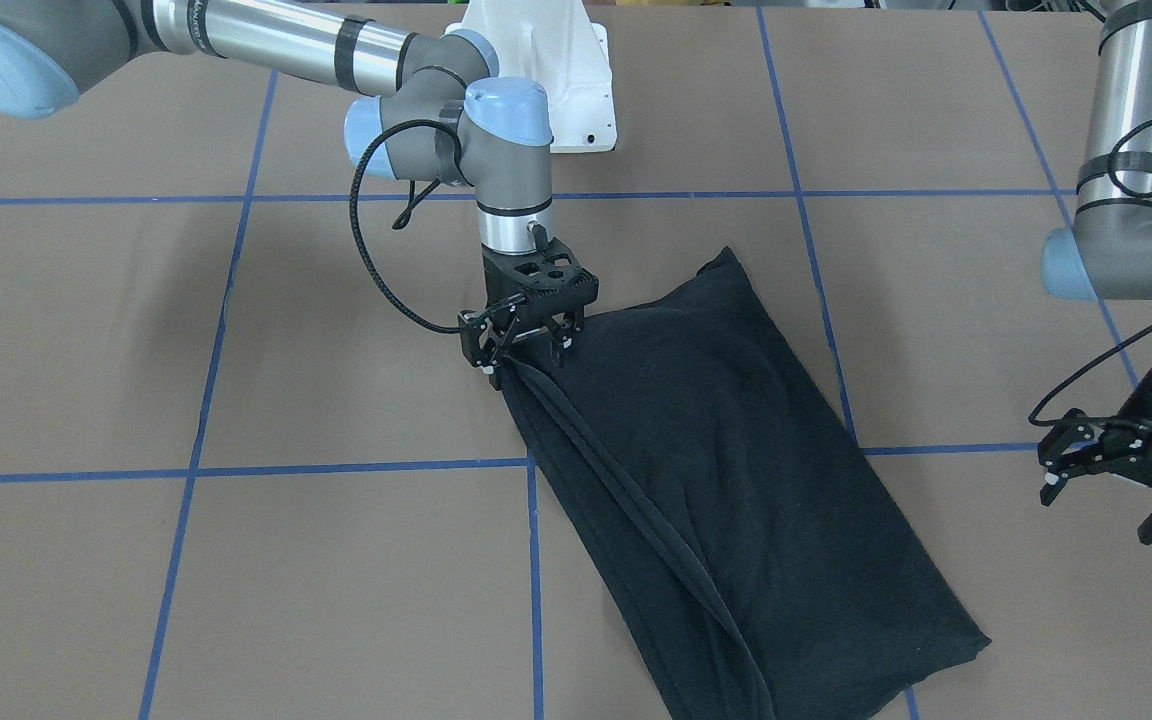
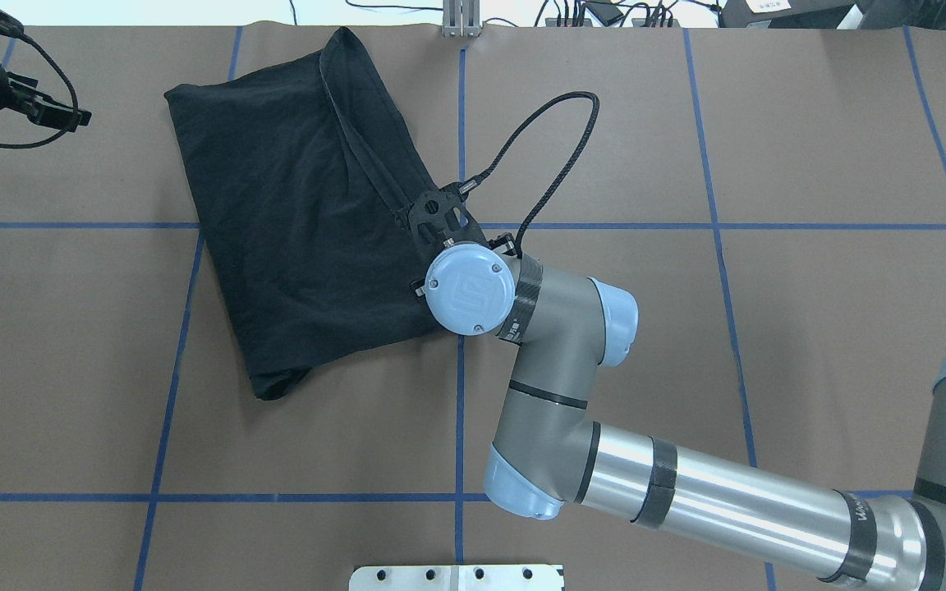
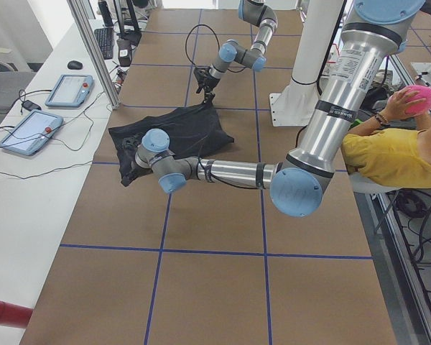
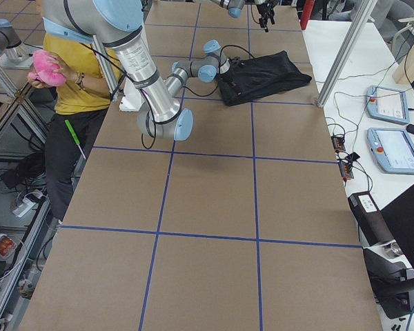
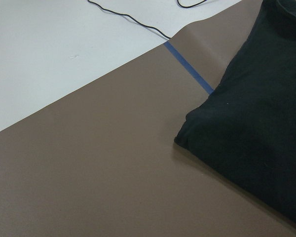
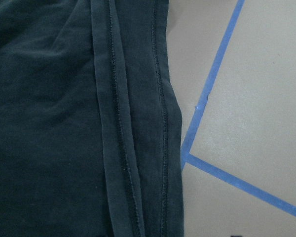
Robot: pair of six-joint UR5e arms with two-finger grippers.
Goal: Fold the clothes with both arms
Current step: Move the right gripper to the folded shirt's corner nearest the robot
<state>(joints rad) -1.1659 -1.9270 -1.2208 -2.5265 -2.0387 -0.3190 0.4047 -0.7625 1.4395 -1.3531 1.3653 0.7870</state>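
Observation:
The black T-shirt (image 1: pixel 736 450) lies folded into a long oblong on the brown table, plain side up with its print hidden. It also shows in the overhead view (image 2: pixel 292 213). My right gripper (image 1: pixel 526 362) slants down at the shirt's hemmed long edge, near one corner. Its fingers are spread and rest on or just over the cloth. The right wrist view shows that stitched hem (image 6: pixel 133 148) flat beside blue tape. My left gripper (image 1: pixel 1106 500) is open and empty, off to the shirt's side over bare table. The left wrist view shows a shirt corner (image 5: pixel 246 128).
Blue tape lines (image 1: pixel 336 468) grid the brown table cover. The white mount base (image 1: pixel 561 70) stands at the robot's side. A white side table with tablets (image 3: pixel 29 129) and cables runs past the far edge. A person in yellow (image 3: pixel 388 154) sits beside the robot.

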